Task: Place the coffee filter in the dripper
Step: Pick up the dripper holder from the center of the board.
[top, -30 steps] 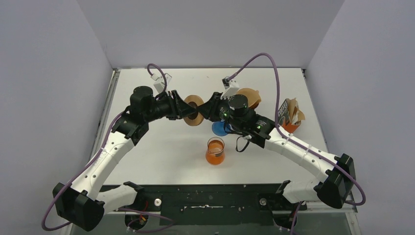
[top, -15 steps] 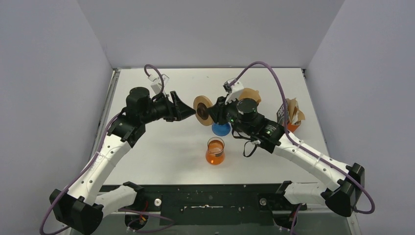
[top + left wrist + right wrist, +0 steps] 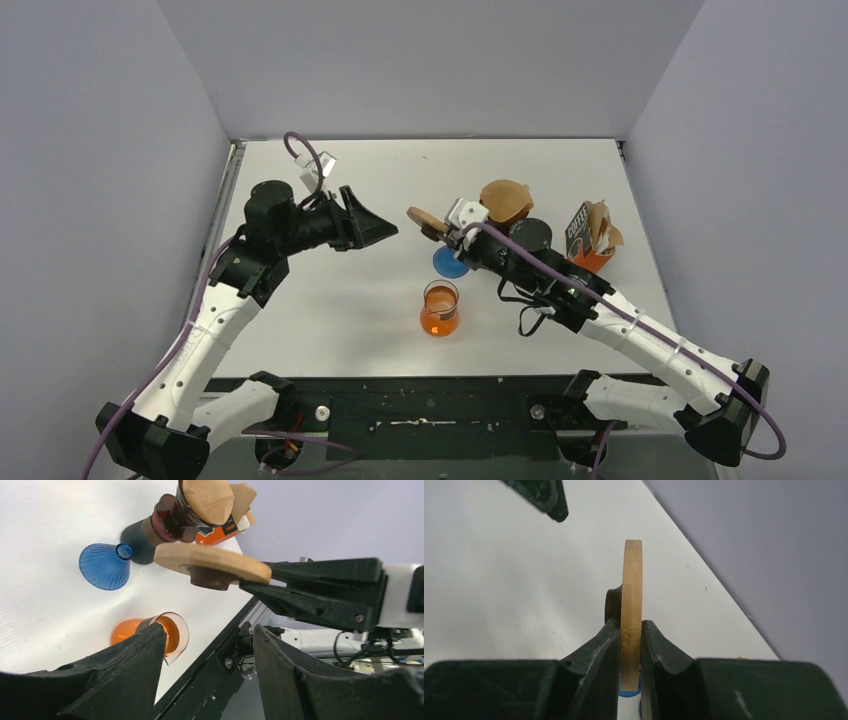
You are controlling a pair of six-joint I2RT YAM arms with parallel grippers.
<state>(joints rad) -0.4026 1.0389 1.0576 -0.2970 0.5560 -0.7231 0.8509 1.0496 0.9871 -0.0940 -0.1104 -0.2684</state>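
Note:
My right gripper (image 3: 441,229) is shut on the edge of a round wooden lid (image 3: 427,219) and holds it in the air just above the blue cone dripper (image 3: 452,263). The right wrist view shows the lid (image 3: 632,590) edge-on between my fingers. The dripper (image 3: 102,566) stands on the table. A brown paper coffee filter (image 3: 506,199) sits on top of a dark jar (image 3: 533,235) behind it. My left gripper (image 3: 373,232) is open and empty, in the air left of the lid.
An orange glass carafe (image 3: 440,309) stands in front of the dripper. An orange box with more brown filters (image 3: 591,234) stands at the right. Grey walls close in the white table (image 3: 330,310) on three sides.
My left gripper has let go of the wooden lid and barely moved. My right gripper has kept the lid, turned it more on edge and carried it right, over the dripper.

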